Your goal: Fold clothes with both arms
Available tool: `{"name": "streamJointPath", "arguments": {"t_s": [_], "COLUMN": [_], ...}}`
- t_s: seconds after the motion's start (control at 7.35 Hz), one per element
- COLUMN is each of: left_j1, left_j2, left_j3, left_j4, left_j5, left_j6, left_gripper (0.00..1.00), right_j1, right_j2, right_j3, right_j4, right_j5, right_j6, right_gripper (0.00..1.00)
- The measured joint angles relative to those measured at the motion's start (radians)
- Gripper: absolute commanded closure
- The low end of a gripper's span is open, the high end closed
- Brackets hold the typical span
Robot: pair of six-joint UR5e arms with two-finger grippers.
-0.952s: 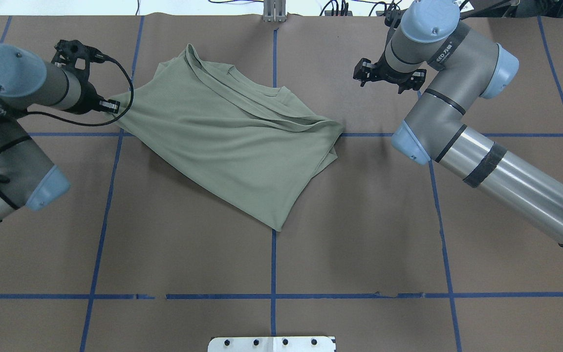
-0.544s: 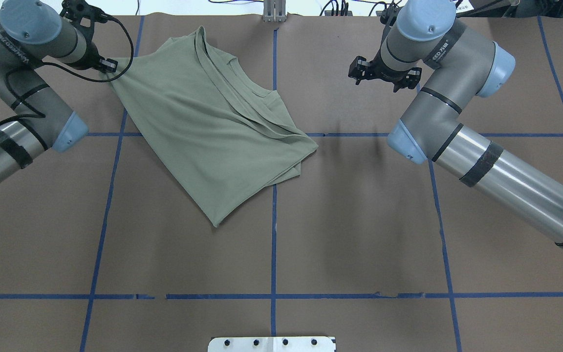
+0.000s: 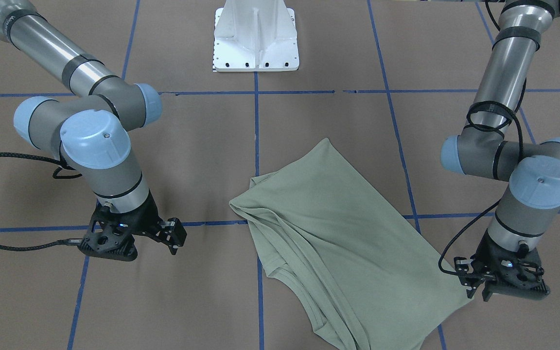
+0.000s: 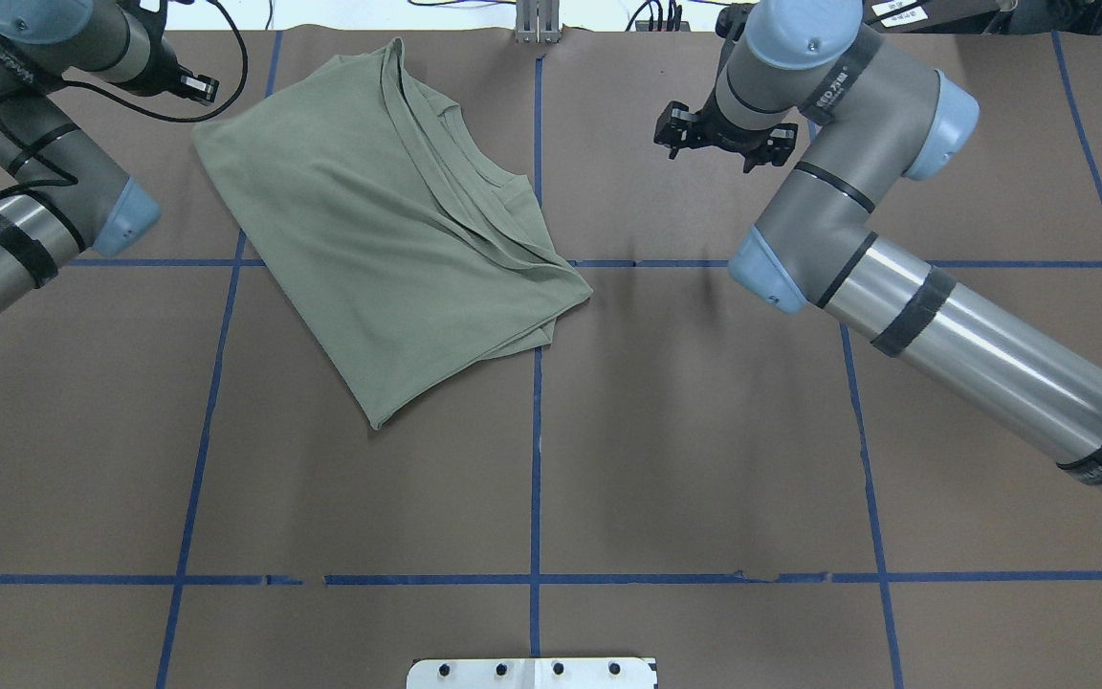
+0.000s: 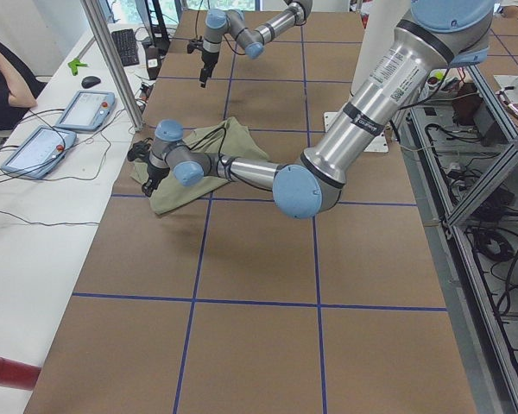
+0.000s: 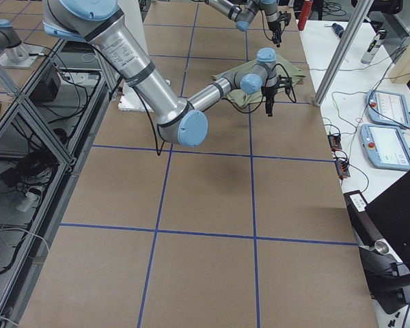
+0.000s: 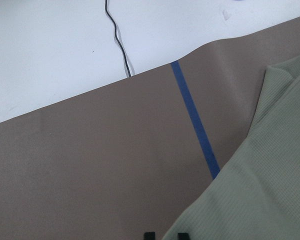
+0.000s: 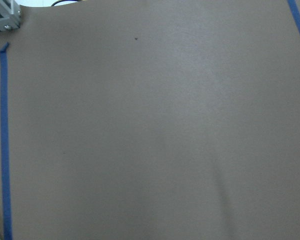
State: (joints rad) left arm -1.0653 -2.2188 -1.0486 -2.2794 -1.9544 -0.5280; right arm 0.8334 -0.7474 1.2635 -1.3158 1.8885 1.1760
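Your counter [image 4: 704, 431] fills the overhead view, covered in brown paper and marked into squares by blue tape lines [image 4: 535, 459]. The right arm [image 4: 943, 325] reaches in from that view's right, bent at the elbow. Its wrist hangs over the far strip of the counter, well apart from the cloth. The left arm [image 4: 6, 230] comes in from the left and ends at the far left corner. Between them, mostly left of the centre line, you have the sage-green shirt [image 4: 388, 220]. It lies flat on the counter, folded into a rough 4-sided shape set at a slant, with 1 corner pointing toward the robot. Its layered edges and round neck run along the side facing the right arm. The white pedestal base [image 3: 255, 39] stands at the robot's edge. The right arm's jaws are spread wide over bare paper and hold nothing. The left arm's jaws are parted a little, just beside the shirt's far left corner; you cannot tell whether cloth touches them
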Motion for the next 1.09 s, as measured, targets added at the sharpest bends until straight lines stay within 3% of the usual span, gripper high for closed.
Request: {"name": "streamJointPath", "arguments": {"t_s": [0.27,0.54,0.95,1.09], "left_j1": [-0.02,-0.023,-0.024,-0.024], "left_j2": [0.044,0.062,0.073,0.081], "left_j3": [-0.076,-0.111,-0.13,-0.139], "left_j4": [-0.003,-0.003,-0.003,-0.003], "left_j5": [-0.082,-0.095,-0.096,-0.097], "left_j6": [-0.006,-0.01,-0.01,-0.01], "left_gripper": [0.0,0.0,0.0,0.0], "right_j1": [-0.034,-0.097,-0.176,-0.196], "right_j2": [0.099,0.168,0.225,0.236], "right_j3": [-0.135,-0.278,-0.401,-0.429], "right_j4": [0.109,0.265,0.381,0.406], "right_j5": [-0.03,-0.133,-0.248,-0.279], "right_j6": [0.019,0.047,0.052,0.05], "right_gripper": [0.0,0.01,0.24,0.25]}}
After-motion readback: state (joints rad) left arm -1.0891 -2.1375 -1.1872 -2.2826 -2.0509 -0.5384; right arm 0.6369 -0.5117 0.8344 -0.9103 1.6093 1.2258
